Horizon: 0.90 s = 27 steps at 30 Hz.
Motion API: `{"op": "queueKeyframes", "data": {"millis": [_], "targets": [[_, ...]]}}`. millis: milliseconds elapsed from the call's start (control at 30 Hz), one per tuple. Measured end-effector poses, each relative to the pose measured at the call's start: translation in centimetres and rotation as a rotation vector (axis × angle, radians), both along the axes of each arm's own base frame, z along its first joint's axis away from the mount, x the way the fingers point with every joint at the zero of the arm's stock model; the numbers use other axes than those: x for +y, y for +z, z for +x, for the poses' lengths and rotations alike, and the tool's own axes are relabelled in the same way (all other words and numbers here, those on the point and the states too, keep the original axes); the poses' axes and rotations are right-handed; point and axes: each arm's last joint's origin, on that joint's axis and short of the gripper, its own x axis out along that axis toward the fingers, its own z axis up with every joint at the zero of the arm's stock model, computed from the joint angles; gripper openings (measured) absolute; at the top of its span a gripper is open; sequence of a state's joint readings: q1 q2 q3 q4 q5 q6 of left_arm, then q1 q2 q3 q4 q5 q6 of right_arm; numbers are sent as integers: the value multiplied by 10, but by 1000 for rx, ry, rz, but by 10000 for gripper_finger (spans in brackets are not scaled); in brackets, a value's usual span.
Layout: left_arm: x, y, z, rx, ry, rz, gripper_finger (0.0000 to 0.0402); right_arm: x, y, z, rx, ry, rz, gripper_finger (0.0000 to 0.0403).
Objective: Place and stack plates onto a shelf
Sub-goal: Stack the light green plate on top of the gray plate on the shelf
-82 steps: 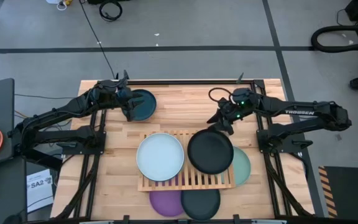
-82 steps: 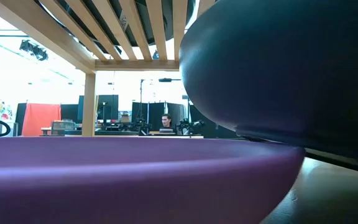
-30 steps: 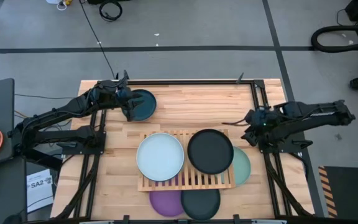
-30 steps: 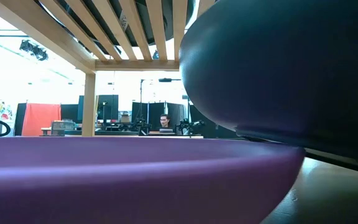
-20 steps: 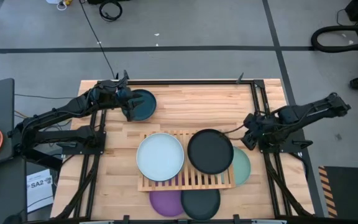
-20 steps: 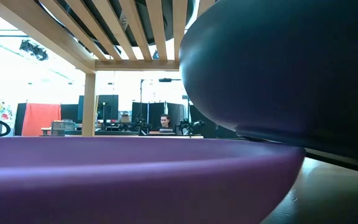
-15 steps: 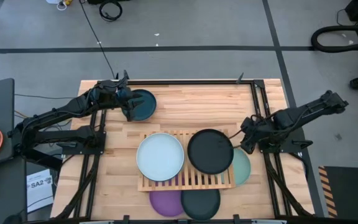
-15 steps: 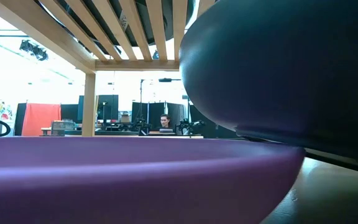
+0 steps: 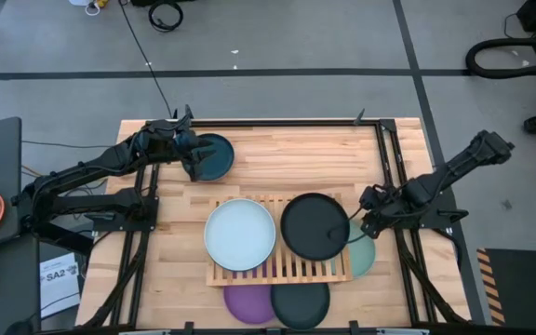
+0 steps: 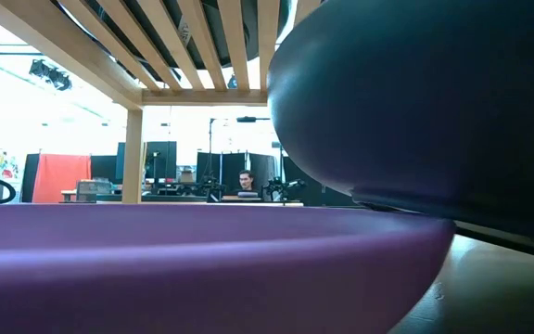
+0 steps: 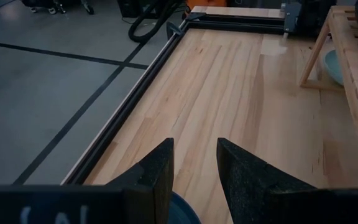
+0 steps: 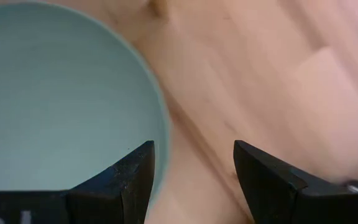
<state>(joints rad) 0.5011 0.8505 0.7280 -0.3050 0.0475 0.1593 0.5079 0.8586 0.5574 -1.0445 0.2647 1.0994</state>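
Observation:
The wooden shelf [image 9: 277, 272] carries a pale blue-white plate [image 9: 240, 234] and a black plate [image 9: 314, 226]. A mint plate [image 9: 365, 253] lies on the table at the shelf's right end, partly under it. My right gripper [image 9: 368, 223] [image 12: 194, 168] points down, open, over the mint plate's right rim [image 12: 160, 118], one finger above the plate and one above bare wood. My left gripper [image 9: 192, 158] [image 11: 194, 168] stands open over a dark teal plate [image 9: 214, 156] at the far left. A purple plate [image 9: 247, 303] and a dark plate [image 9: 301, 303] lie partly under the shelf's near side.
Bare wood lies between the teal plate and the table's far right corner [image 9: 342, 149]. A black rail [image 11: 129, 106] runs along the far edge. The low view is filled by the purple plate [image 10: 202, 269], the dark plate [image 10: 415, 102] and the shelf slats [image 10: 184, 46]; a person sits far off.
My right gripper has swung from the black plate's far rim toward the near edge and down, tipping more steeply, and now stands over the mint plate's right rim. No plate has moved.

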Motion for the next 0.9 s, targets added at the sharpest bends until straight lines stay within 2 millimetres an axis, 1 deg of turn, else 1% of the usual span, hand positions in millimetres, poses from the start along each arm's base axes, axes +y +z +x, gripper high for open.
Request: {"op": "queueKeyframes", "data": {"millis": [100,267,400,767,900], "targets": [[0,0,0,0,0,0,128,1,-10,-2,-30,13,25,224],[0,0,0,-8,7,-15,128,0,-23,-7,-7,19,31,224],[0,0,0,-12,11,-22,128,-1,-30,-8,-7,18,31,224],[0,0,0,-12,11,-22,128,0,-32,-7,-18,26,45,224],[0,0,0,-12,12,-22,128,2,-31,-4,-41,53,50,224]]}}
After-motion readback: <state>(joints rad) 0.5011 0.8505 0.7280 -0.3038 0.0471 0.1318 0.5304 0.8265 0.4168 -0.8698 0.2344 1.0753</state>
